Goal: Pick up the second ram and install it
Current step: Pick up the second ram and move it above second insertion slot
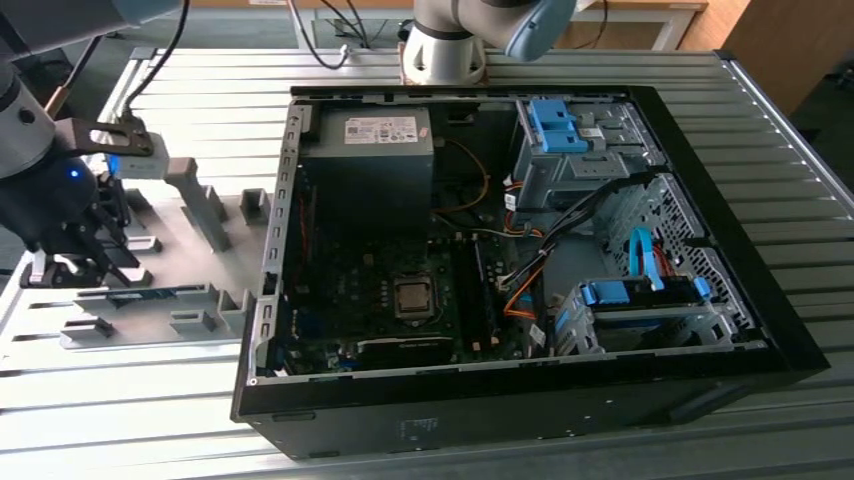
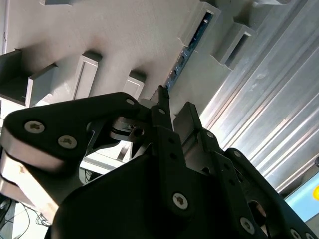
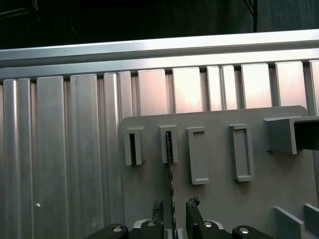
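Observation:
The second ram (image 1: 158, 293) is a thin blue-green stick standing on edge in grey holder blocks (image 3: 168, 144) on a grey plate (image 1: 180, 345), at the exterior view's left. My gripper (image 1: 70, 262) hangs low over the end of the stick farthest from the computer case. In both wrist views the ram (image 3: 171, 186) (image 2: 180, 64) runs edge-on from a holder block into the gap between the fingertips. The gripper (image 3: 175, 205) (image 2: 174, 105) is open and straddles the stick, with one finger (image 3: 158, 209) close beside it and the other a little apart.
An open black computer case (image 1: 287, 200) lies on the ribbed aluminium table (image 1: 747, 150), with the motherboard's long black memory slots (image 1: 475, 290) in its middle. More grey holder blocks (image 1: 200, 205) stand on the plate. The arm's base (image 1: 447, 55) is behind the case.

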`<state>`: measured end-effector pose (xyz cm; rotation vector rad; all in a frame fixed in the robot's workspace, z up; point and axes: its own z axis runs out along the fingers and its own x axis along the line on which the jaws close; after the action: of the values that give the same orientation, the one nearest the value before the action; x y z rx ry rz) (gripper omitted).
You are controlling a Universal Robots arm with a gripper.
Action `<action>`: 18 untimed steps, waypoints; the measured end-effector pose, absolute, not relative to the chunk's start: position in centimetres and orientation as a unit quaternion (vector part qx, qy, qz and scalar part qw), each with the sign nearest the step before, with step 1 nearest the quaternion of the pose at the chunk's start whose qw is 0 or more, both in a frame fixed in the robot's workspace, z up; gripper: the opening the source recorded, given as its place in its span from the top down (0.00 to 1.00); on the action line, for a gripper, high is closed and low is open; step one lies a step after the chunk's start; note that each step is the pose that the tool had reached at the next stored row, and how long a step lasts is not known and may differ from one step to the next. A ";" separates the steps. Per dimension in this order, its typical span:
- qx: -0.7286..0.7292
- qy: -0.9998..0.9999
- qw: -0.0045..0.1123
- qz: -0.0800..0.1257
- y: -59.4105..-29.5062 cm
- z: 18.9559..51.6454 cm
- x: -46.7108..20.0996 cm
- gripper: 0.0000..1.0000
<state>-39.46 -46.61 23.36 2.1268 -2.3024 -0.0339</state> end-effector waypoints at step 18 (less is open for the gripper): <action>0.698 -0.716 0.000 -0.016 -47.5 21.0 -39.5 0.69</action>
<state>-39.53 -47.54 20.97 2.1919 -2.2510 -0.0489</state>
